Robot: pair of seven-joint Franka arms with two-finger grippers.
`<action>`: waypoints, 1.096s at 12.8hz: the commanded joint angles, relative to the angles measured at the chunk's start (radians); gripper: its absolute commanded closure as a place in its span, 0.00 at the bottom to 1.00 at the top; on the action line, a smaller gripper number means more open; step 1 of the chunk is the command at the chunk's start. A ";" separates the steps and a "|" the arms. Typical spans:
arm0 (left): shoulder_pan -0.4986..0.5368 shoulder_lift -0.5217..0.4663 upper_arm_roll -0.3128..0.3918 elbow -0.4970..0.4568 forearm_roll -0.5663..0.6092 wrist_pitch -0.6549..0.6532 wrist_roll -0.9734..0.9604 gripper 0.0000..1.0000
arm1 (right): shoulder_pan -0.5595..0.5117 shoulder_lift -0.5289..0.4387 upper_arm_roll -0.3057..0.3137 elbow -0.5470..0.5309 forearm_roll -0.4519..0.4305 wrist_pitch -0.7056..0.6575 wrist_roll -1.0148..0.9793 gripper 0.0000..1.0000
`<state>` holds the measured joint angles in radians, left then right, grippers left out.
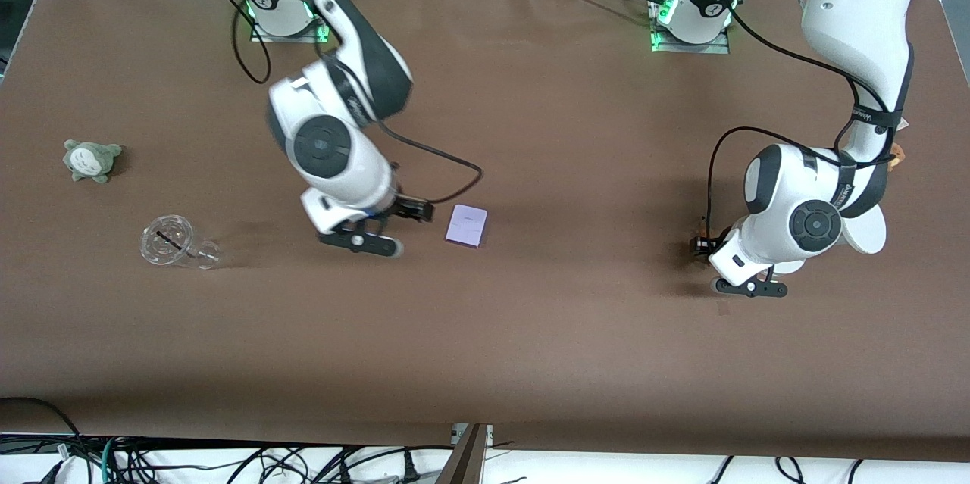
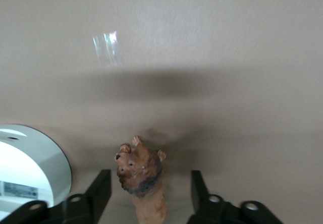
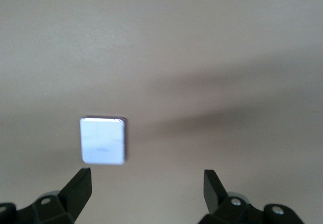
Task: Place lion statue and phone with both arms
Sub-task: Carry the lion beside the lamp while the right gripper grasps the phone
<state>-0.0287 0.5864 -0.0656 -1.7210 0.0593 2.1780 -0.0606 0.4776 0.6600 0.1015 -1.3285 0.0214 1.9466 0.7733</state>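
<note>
Placement looks unfinished: we see the phone (image 1: 466, 226) flat on the table, just beside our right gripper (image 1: 383, 227), jaws wide and empty. The lion (image 2: 143, 180) stands between our left gripper's (image 1: 726, 266) spread fingers, untouched. The phone's pick-up remains, we judge.

Phone (image 1: 466, 226) flat on the table just beside the right gripper (image 1: 415, 210), left gripper (image 1: 701, 245) low over the lion statue (image 1: 703, 228)

White arms, black joints, cables
</note>
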 commanded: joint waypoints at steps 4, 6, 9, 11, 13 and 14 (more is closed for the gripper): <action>0.007 -0.111 -0.011 0.315 0.017 -0.413 0.015 0.00 | 0.076 0.188 -0.008 0.072 0.008 0.159 0.118 0.02; 0.015 -0.111 -0.013 0.475 0.010 -0.606 0.015 0.00 | 0.088 0.231 -0.008 0.088 0.008 0.201 0.148 0.02; 0.022 -0.257 -0.013 0.482 -0.039 -0.693 0.015 0.00 | 0.108 0.294 -0.008 0.098 0.008 0.287 0.195 0.02; 0.032 -0.411 -0.008 0.305 -0.076 -0.672 0.002 0.00 | 0.113 0.323 -0.008 0.126 0.008 0.287 0.196 0.02; 0.038 -0.590 -0.005 0.052 -0.076 -0.511 0.005 0.00 | 0.118 0.339 -0.008 0.129 0.008 0.288 0.196 0.02; 0.042 -0.635 -0.005 -0.022 -0.075 -0.450 0.016 0.00 | 0.119 0.345 -0.008 0.129 0.006 0.290 0.196 0.02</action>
<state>-0.0040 0.1257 -0.0693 -1.4755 0.0009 1.5868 -0.0618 0.5849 0.9771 0.0999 -1.2382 0.0214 2.2374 0.9522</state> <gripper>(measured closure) 0.000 0.013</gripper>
